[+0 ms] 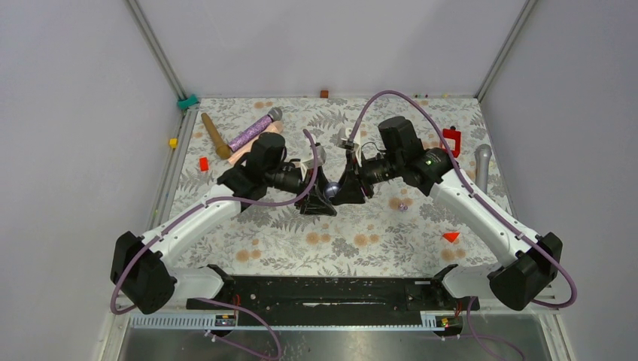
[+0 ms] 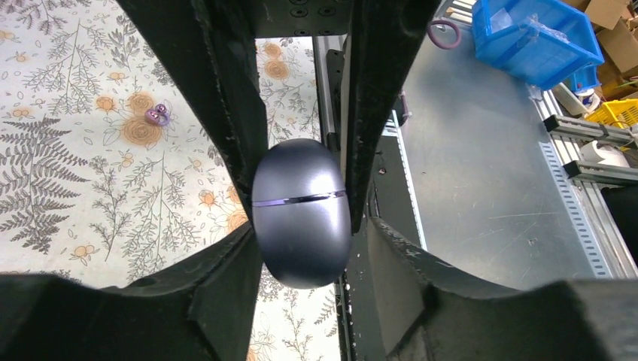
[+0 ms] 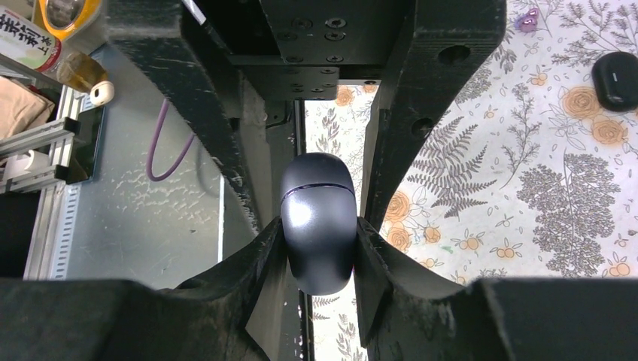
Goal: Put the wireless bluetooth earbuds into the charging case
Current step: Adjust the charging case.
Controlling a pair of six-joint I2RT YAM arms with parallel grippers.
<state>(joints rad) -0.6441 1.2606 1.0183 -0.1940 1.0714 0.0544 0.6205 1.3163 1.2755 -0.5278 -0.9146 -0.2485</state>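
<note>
A dark oval charging case point(image 2: 301, 214), lid closed with a thin purple seam, hangs above the middle of the flowered mat point(image 1: 376, 241) between both grippers point(image 1: 332, 188). My right gripper point(image 3: 320, 226) is shut on its sides. My left gripper point(image 2: 312, 229) comes from the opposite side and is closed in on the same case point(image 3: 317, 222). Its left finger touches the shell, while a thin dark gap shows at the other. A purple pair of earbuds point(image 2: 156, 114) point(image 1: 402, 205) lies on the mat to the right of the grippers, apart from both.
A glittery purple microphone point(image 1: 254, 129) and a brown stick point(image 1: 215, 135) lie at the back left. A grey microphone point(image 1: 482, 165) and a red piece point(image 1: 451, 141) are at the back right. A black rounded object point(image 3: 615, 80) rests on the mat. An orange wedge point(image 1: 451, 236) lies front right.
</note>
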